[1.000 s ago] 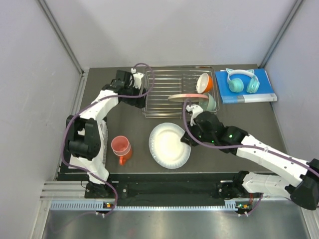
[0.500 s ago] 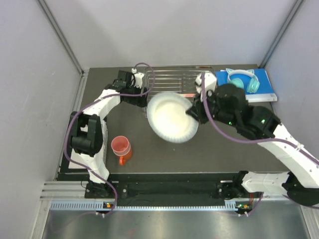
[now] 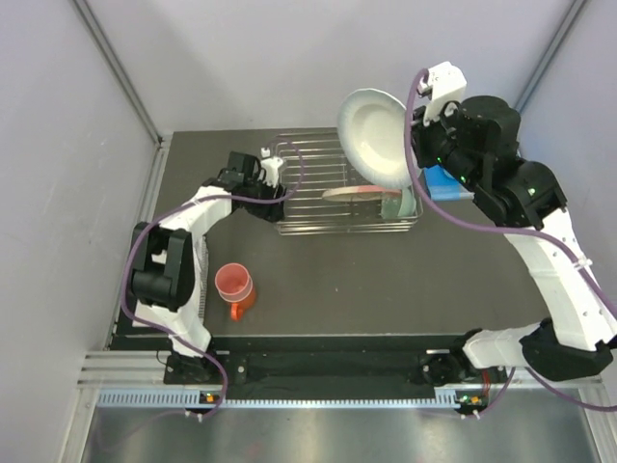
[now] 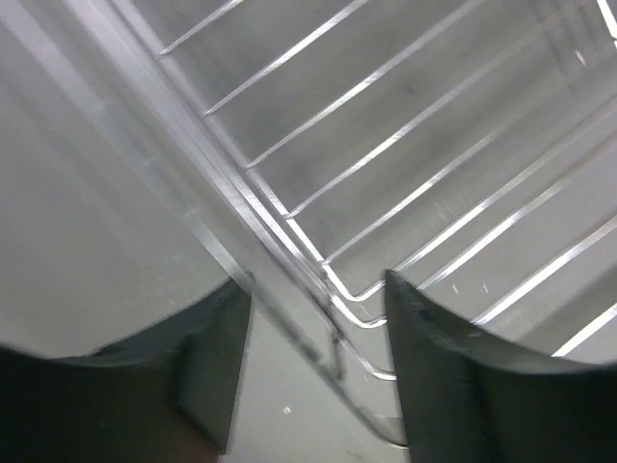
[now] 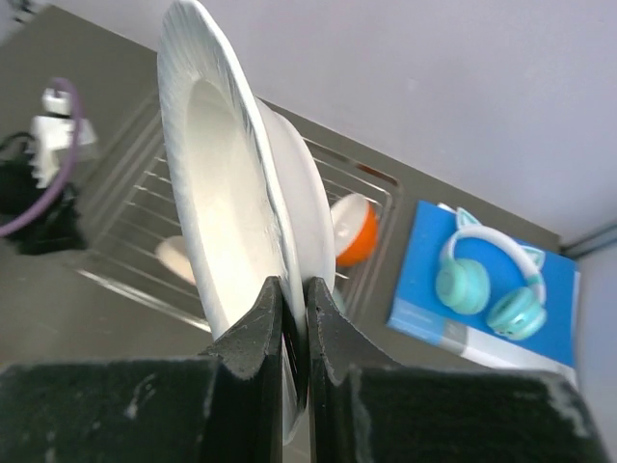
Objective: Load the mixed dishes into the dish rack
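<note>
- The round white plate (image 3: pixel 376 135) is up in the air now, tipped on edge over the far right end of the silver wire dish rack (image 3: pixel 313 174). The right claw (image 3: pixel 416 123) just beside it pinches its rim tight.
- A second ago the plate was held low over the table, so it's been lifted and turned. Looks ready to slot down between the bars.
- The left claw (image 4: pixel 318 309) has narrowed but its fingers are apart, straddling the rack's left rim. Steadying it, I reckon.
- The orange handled mug (image 3: pixel 236 287) sits well short of that claw, not loaded yet.
</note>
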